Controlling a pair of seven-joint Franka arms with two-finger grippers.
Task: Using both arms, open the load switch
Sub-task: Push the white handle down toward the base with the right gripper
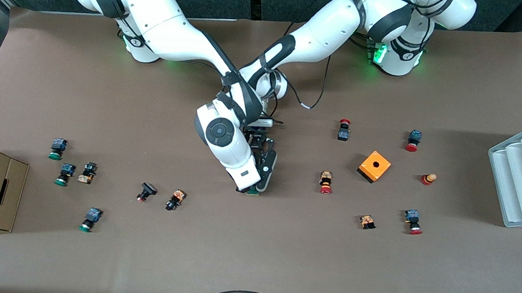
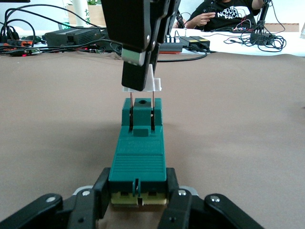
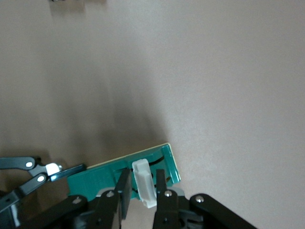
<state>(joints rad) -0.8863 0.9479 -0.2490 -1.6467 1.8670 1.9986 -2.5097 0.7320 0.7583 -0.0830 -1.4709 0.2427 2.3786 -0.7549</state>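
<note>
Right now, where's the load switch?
On the table near its middle in the front view, the load switch lies under both arms: left gripper clamps one end, right gripper pinches its white sliding piece.

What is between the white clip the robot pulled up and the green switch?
In the left wrist view, two thin metal pins bridge the gap between the white clip, pinched by the right gripper, and the load switch.
</note>
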